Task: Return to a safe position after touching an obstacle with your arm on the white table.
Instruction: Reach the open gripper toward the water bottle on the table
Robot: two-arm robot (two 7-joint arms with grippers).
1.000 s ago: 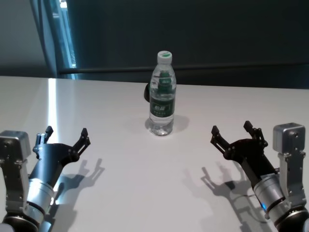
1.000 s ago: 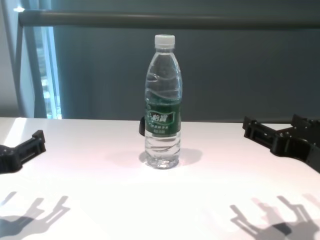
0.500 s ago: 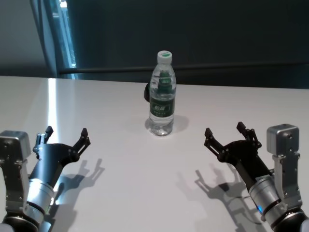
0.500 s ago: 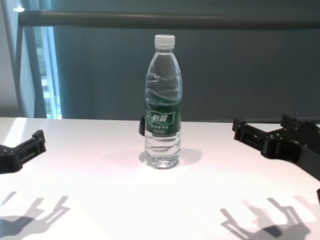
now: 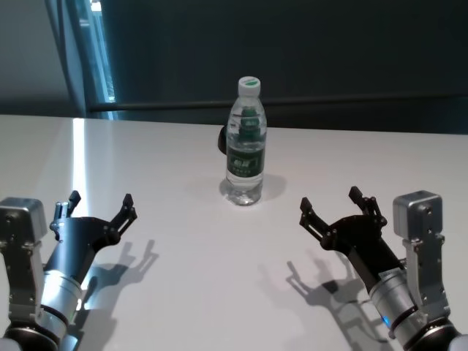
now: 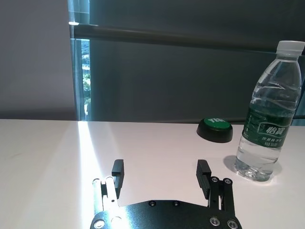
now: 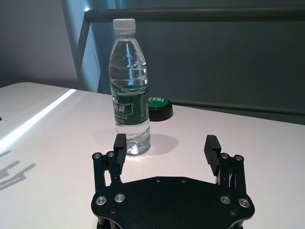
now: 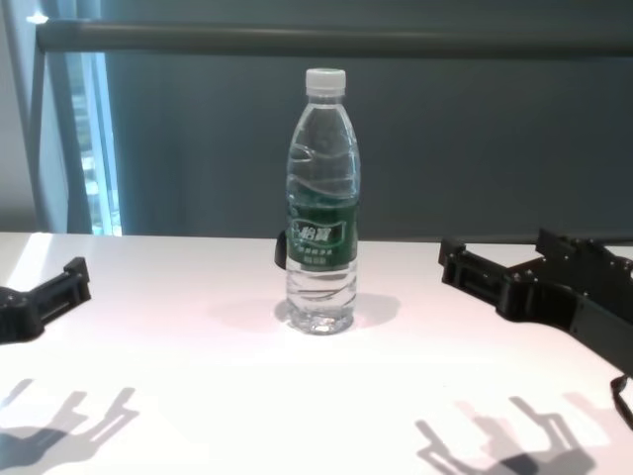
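The water bottle (image 5: 246, 142) stands upright mid-way across the white table (image 5: 183, 278), ahead and to the left of my right gripper (image 5: 339, 211), which is nearer it than the parked left gripper (image 5: 99, 209) and still clear of it. Both sets of fingers are spread, holding nothing. Since a second ago my right gripper has slid leftward toward the bottle; the left hasn't budged.

1 bottle (image 5: 245, 142), 1 green button (image 6: 215, 129), 2 pincers (image 5: 97, 210) (image 5: 338, 210).

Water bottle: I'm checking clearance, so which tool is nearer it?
Right. The right tool hangs open near the water bottle, apart from it; the left tool, also open, sits farther away.
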